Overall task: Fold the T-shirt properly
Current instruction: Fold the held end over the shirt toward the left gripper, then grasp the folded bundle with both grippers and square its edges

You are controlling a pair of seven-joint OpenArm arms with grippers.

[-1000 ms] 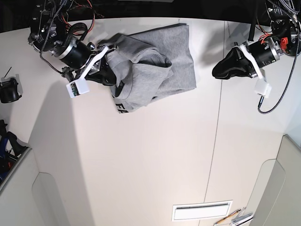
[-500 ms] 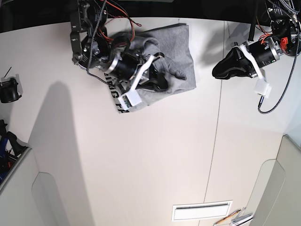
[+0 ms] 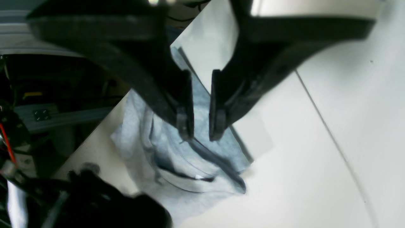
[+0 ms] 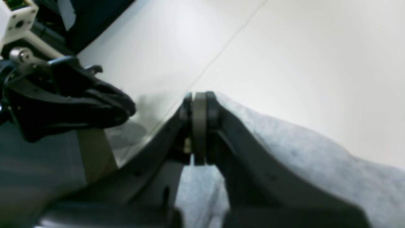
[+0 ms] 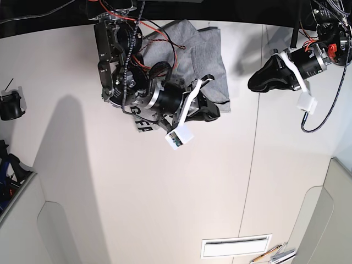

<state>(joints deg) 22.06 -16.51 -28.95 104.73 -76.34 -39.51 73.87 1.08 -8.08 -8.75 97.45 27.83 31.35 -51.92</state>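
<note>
The heather-grey T-shirt (image 5: 206, 60) lies bunched at the back middle of the white table, with black lettering (image 5: 144, 127) showing at its left lower edge under my right arm. My right gripper (image 5: 214, 111) has reached across to the shirt's right lower corner. In the right wrist view it (image 4: 199, 126) is shut, with grey fabric (image 4: 300, 152) draped against its fingers. My left gripper (image 5: 254, 83) hovers right of the shirt, apart from it. In the left wrist view it (image 3: 201, 126) stands nearly shut and empty, and the shirt (image 3: 190, 164) lies beyond it.
A table seam (image 5: 254, 148) runs front to back just right of the shirt. A black object (image 5: 11, 104) sits at the left edge. A white slotted panel (image 5: 235, 246) and pens (image 5: 269, 254) lie at the front. The table's dark back edge is just behind the shirt.
My right arm has swept from the shirt's left side over to its right lower corner, drawing fabric across with it. The left arm has not moved.
</note>
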